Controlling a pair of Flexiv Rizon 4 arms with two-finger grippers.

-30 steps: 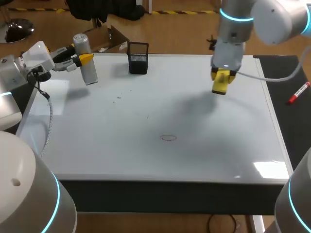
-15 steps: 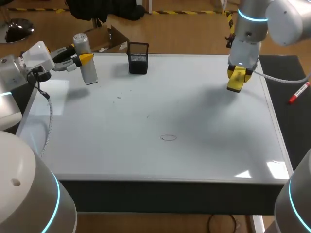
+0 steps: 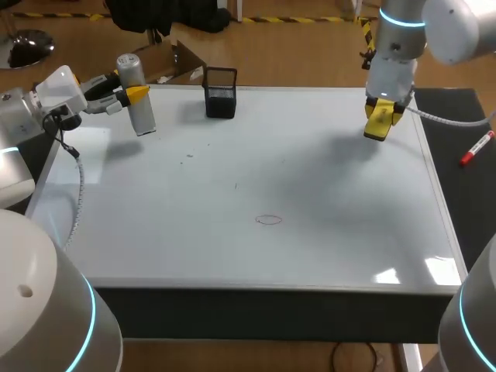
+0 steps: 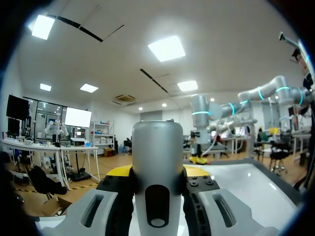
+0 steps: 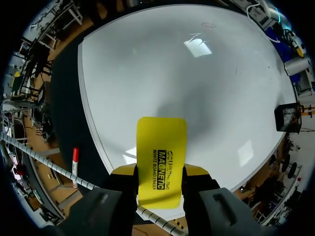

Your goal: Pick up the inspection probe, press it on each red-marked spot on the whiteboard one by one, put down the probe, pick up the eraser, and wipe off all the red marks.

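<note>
Across the whiteboard tabletop [image 3: 325, 232], the left jaws at ten o'clock clench the silver probe [image 3: 136, 93], a black mesh basket [image 3: 220, 93] with contents I cannot make out stands at eleven, the right jaws at two grip the yellow eraser [image 3: 377, 122], and a red oval mark [image 3: 269, 220] lies toward six.

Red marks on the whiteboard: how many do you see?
1: a thin red oval on the whiteboard, middle of its near half, away from the eraser. Fainter marks may not show.

On the whiteboard [image 3: 232, 256], probe [image 3: 136, 94] far left, basket [image 3: 220, 94] to its right, eraser [image 3: 377, 121] over far-right corner.
</note>
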